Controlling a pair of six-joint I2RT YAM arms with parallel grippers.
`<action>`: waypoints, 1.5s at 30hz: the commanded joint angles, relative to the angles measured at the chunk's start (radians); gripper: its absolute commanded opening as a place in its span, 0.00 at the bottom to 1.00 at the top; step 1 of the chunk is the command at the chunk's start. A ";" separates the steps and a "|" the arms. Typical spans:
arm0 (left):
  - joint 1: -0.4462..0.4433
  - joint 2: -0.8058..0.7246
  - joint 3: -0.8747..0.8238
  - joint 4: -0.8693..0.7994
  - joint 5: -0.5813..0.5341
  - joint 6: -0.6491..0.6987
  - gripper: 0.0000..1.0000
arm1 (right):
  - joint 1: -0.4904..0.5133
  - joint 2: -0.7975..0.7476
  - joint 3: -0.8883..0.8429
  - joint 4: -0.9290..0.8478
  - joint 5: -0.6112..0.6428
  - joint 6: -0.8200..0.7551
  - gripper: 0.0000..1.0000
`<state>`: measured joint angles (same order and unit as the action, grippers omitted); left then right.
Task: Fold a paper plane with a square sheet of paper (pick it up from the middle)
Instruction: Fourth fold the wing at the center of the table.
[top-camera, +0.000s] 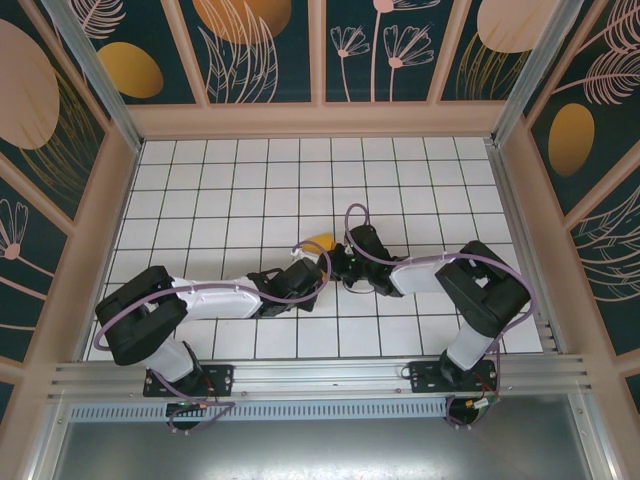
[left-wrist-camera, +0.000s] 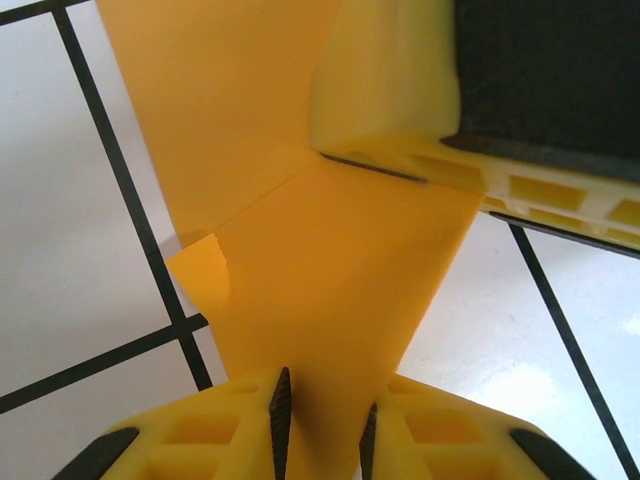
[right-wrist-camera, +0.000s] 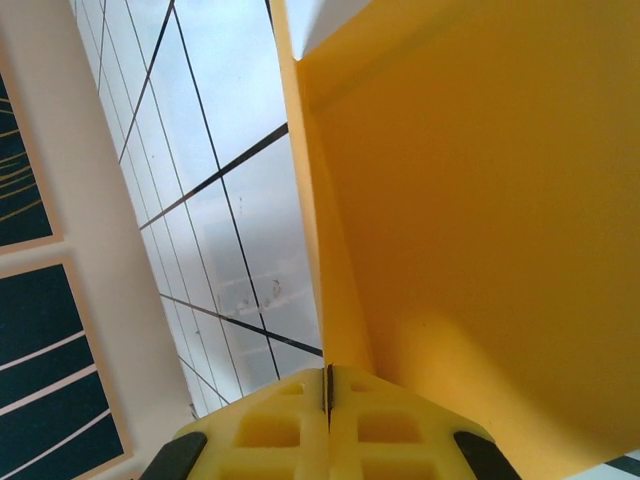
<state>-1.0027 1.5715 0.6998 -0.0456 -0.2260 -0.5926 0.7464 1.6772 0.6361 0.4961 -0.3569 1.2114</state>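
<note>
The square sheet of paper (top-camera: 320, 243) is orange-yellow and folded into a smaller creased shape, held above the tiled floor mid-table between both grippers. Only a small tip of it shows from above. My right gripper (right-wrist-camera: 328, 390) is shut on one edge of the paper (right-wrist-camera: 480, 220). In the left wrist view the paper (left-wrist-camera: 320, 270) runs down between the fingers of my left gripper (left-wrist-camera: 325, 420), whose jaws stand a little apart around it. The right gripper's fingers (left-wrist-camera: 400, 90) clamp the paper's far fold. Whether the shape is a paper plane I cannot tell.
Both arms reach in toward the centre, with my left gripper (top-camera: 322, 268) and right gripper (top-camera: 336, 262) almost touching. The white tiled table (top-camera: 250, 180) is ringed by tall beige-framed walls (top-camera: 320, 120) with dark, plant-patterned panels. A metal rail (top-camera: 320, 375) runs along the near edge.
</note>
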 joint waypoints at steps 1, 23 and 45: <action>-0.006 -0.018 0.007 -0.031 -0.023 -0.002 0.26 | 0.005 -0.007 0.031 -0.030 0.019 -0.012 0.05; -0.004 -0.005 -0.029 0.067 0.066 0.039 0.09 | -0.055 -0.337 0.025 -0.345 0.176 -0.304 0.45; 0.155 0.009 -0.126 0.262 0.476 0.050 0.09 | -0.030 -0.243 -0.085 -0.088 -0.006 -0.320 0.18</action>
<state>-0.8631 1.5730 0.5911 0.1699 0.1665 -0.5468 0.7094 1.3949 0.5594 0.3134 -0.2901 0.8925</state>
